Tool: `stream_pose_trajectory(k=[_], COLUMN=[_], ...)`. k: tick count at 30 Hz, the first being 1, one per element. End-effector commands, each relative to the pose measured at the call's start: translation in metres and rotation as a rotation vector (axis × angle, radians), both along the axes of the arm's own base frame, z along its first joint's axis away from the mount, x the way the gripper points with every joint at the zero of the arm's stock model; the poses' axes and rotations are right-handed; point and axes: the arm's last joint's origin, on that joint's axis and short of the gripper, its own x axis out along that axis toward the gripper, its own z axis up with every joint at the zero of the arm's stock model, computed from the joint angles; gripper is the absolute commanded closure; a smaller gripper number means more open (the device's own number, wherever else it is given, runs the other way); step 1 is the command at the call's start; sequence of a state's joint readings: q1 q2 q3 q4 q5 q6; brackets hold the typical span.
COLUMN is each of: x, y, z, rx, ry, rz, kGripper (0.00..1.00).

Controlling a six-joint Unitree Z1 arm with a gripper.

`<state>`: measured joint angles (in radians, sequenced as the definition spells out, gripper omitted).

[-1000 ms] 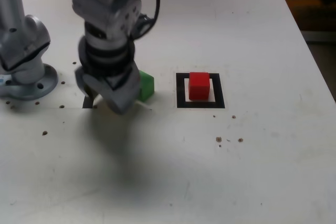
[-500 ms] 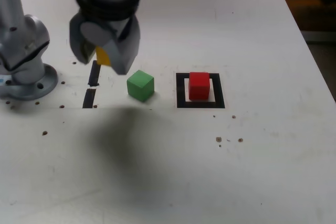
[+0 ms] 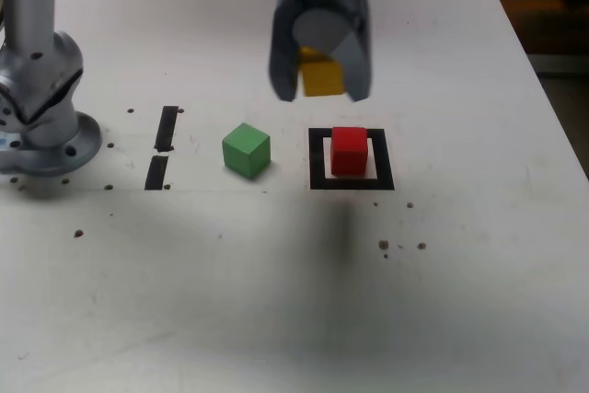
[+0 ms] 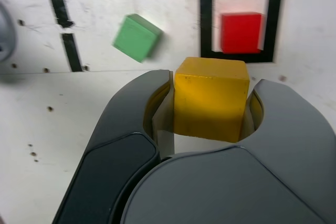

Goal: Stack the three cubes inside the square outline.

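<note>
Gripper (image 3: 322,89) has swung across the exterior view from the left, where it was low over the two short tape strips (image 3: 162,149) a second ago, and now hangs in the air just behind and above the square outline (image 3: 317,163). Jaws are clamped on the yellow cube (image 3: 323,75); the wrist view shows the cube (image 4: 211,98) pinched squarely between both fingers, so the pick worked and the lift is done. Red cube (image 3: 349,150) sits inside the outline, untouched, slightly toward the near edge of the white patch in the wrist view. Green cube (image 3: 247,150) rests on the table (image 3: 460,301) between the strips and the outline, same spot as half a second ago, clear of the arm now. Net effect: the task is in its transport phase, with one cube in place, one in hand and one waiting. Yellow looks a bit short of being centred over red, so the next step likely needs a small shift toward the camera before descending. Main risk is an off-centre drop that nudges red out of the frame or leaves a skewed base for green.
</note>
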<state>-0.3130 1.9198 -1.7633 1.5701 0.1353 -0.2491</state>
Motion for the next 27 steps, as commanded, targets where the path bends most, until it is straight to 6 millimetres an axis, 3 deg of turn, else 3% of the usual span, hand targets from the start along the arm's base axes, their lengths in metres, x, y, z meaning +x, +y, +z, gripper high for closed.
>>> stream_pose_trajectory(k=[1, 9, 27], x=[0.006, 0.033, 0.058], y=[0.004, 0.022, 0.019], z=[-0.006, -0.05, -0.077], rx=[0.0, -0.001, -0.032], ry=[0.022, 0.098, 0.115], rz=[0.014, 0.054, 0.065], kGripper=[0.79, 0.78, 0.78])
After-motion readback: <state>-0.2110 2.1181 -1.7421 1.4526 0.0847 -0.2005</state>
